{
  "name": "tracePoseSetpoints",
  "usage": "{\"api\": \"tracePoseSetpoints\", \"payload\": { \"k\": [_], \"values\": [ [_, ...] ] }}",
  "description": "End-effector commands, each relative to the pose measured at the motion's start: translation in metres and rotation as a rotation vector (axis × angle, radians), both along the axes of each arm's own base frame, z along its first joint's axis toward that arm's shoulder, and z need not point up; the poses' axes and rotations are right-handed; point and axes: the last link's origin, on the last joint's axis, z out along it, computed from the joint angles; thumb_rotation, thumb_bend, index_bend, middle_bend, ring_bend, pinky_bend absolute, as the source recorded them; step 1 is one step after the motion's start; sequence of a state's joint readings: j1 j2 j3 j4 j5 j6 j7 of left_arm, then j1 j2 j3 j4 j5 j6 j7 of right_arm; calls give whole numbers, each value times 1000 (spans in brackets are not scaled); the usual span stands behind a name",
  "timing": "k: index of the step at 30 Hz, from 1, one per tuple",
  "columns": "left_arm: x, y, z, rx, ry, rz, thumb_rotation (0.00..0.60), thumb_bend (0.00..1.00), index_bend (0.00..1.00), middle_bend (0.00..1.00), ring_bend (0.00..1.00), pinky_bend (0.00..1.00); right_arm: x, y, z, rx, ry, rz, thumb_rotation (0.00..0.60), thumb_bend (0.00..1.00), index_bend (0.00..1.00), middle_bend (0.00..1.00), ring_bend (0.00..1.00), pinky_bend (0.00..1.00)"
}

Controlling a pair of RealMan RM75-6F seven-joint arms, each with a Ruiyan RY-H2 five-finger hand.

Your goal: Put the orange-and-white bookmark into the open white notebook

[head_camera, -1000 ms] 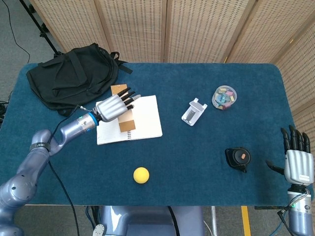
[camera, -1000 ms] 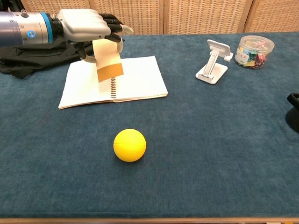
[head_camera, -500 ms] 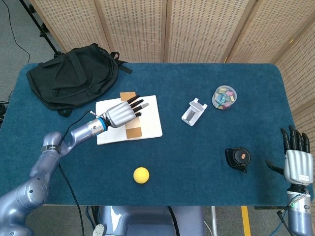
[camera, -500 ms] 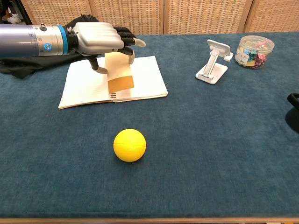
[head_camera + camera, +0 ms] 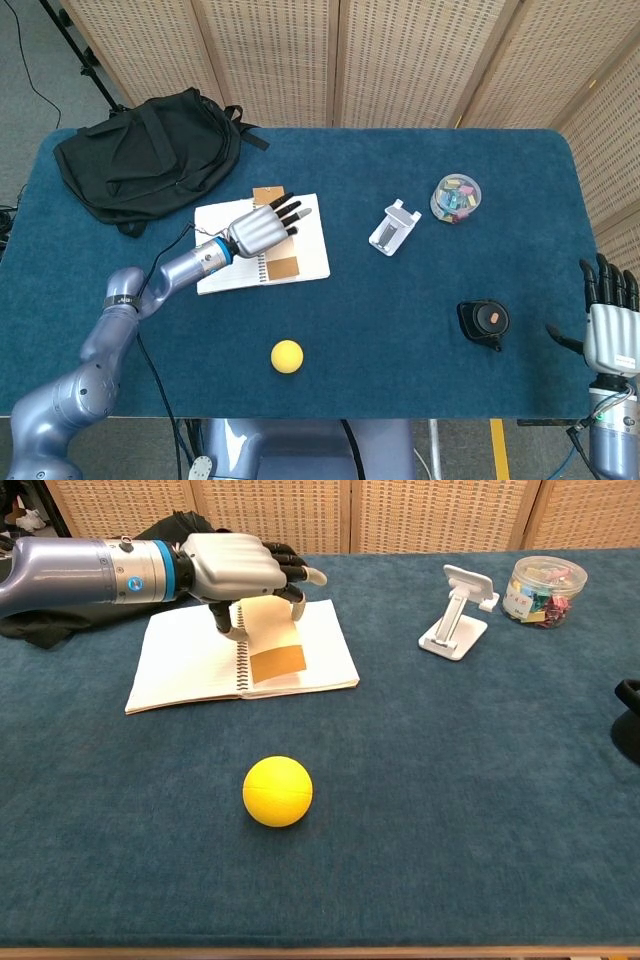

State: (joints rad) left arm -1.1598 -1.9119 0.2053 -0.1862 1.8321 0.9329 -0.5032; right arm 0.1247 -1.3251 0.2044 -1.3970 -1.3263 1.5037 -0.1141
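Your left hand (image 5: 235, 568) is grasping the orange-and-white bookmark (image 5: 272, 642) by its pale middle, and the bookmark hangs down tilted over the right page of the open white notebook (image 5: 190, 660), close to the spiral binding. From the chest view, its orange lower end seems to touch the page or to be just above it; I cannot tell which. In the head view the bookmark (image 5: 280, 262) shows below the hand (image 5: 260, 229), with its other orange end above the fingers, at the top edge of the notebook (image 5: 311, 243). I judge the bookmark as a very light and thin card, a little flexible, so it will bend if you press it down and it can slide on the smooth paper. Holding it at the middle is good, because the free lower end can lie on the page first. Lower it gently until it is flat, then open the fingers slowly so it does not stick to them or flip. The notebook is also light and may shift on the desk (image 5: 450, 780) if you push it. Your right hand (image 5: 610, 330) is released, fingers extended and holding nothing, near the desk's right edge, well apart from the notebook.
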Motion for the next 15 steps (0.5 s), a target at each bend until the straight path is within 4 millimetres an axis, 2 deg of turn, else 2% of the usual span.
{"api": "tracePoseSetpoints", "payload": {
  "k": [1,11,15],
  "values": [
    [2,0,-2,2,15,-12,600,263,725,0,0,0,0,0,1,-3,0,0,600,0,0,0,0,0],
    [8,-1,-11,1,41,-28,600,259,716,0,0,0,-1,1,5,-17,-1,-5,600,0,0,0,0,0],
    [7,-2,-11,4,64,-45,600,253,671,0,0,0,-3,2,6,-17,0,-8,600,0,0,0,0,0]
  ]
}}
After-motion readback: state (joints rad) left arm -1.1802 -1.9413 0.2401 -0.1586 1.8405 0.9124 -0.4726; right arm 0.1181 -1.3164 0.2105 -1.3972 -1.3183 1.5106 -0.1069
